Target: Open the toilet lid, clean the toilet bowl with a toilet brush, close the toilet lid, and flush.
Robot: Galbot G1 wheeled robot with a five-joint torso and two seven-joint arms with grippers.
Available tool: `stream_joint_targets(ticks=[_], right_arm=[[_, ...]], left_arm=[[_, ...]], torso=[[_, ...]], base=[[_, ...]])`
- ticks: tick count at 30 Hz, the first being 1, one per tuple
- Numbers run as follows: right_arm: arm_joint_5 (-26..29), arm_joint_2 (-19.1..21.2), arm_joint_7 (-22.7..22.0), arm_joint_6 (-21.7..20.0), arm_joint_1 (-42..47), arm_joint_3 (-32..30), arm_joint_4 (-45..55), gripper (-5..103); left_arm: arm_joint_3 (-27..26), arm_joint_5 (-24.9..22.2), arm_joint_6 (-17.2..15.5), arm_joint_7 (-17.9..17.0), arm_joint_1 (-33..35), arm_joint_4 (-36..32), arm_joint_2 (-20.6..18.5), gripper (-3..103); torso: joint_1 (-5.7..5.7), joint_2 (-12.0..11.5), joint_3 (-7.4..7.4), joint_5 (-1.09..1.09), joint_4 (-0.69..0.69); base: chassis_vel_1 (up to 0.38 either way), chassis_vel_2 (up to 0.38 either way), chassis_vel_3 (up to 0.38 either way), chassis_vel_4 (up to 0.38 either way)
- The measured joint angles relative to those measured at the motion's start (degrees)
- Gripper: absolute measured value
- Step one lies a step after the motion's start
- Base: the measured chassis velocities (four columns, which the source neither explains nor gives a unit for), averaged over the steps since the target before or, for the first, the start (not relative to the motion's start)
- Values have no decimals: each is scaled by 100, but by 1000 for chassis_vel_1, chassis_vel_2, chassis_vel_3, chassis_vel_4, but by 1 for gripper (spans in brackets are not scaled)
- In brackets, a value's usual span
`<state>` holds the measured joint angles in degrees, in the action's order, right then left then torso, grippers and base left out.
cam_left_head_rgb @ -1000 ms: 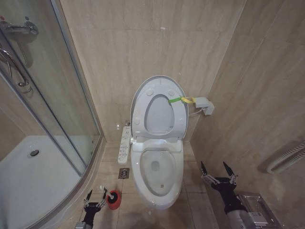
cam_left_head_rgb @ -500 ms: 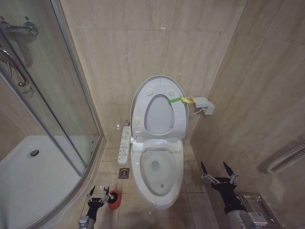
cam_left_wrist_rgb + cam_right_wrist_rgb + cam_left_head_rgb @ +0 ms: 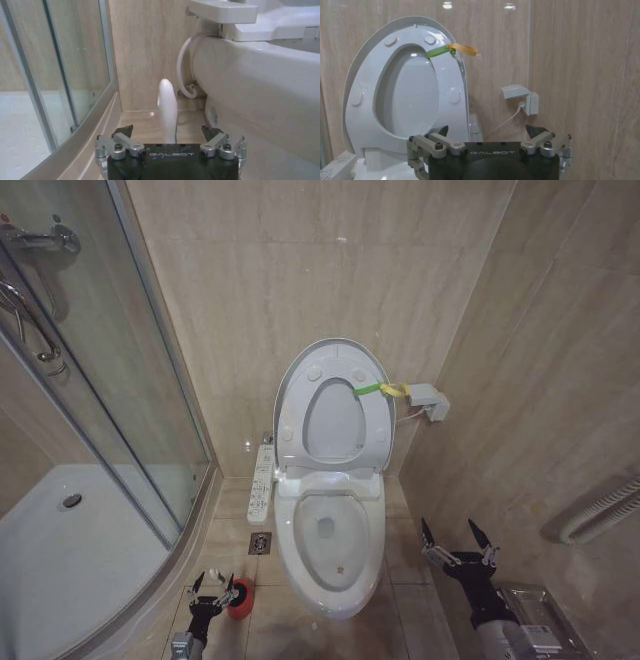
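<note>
- On the tiled floor just left of the white ceramic toilet bowl (image 3: 330, 552), the left pincer (image 3: 214, 590) hovers with its fingers spread, nothing held, beside the small red round cup holder (image 3: 239, 598)
- In the left wrist view the thin white handle of the toilet brush (image 3: 167, 110) stands upright between the spread jaws, apart from both fingers; the brush's dark head is hidden
- The large smooth white plastic toilet lid (image 3: 333, 402) is already up against the wall, ring seat raised with it, its yellow-green strap (image 3: 381, 389) at the right edge, so I judge the brush pick-up is the step in hand
- Risk: the handle is slim and tapers toward its tip, so a closing high up may pinch little and let it slip or swing
- Risk: if one finger touches first, the light red holder may tip or skid toward the glass shower wall (image 3: 110, 395)
- Risk: the bowl's side sits near the pincer, so drifting right could knock the ceramic or the white hose (image 3: 184, 71)
- The right pincer (image 3: 459, 542) waits released, above the bowl's rim, off to its right, well apart from it
</note>
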<state>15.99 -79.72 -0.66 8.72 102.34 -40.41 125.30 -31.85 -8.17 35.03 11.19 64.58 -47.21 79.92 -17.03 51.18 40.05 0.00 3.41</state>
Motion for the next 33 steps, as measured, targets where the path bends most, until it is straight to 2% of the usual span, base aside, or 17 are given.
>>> stream_joint_targets(ticks=[19,33], right_arm=[[0,0,0,0,0,0,0,100],[0,0,0,0,0,0,0,100]], left_arm=[[-36,21,31,-14,-5,95,-11,90],[-72,99,403,-2,-104,401,4,89]], torso=[[0,0,0,0,0],[0,0,0,0,0]], base=[[0,0,0,0],[0,0,0,0]])
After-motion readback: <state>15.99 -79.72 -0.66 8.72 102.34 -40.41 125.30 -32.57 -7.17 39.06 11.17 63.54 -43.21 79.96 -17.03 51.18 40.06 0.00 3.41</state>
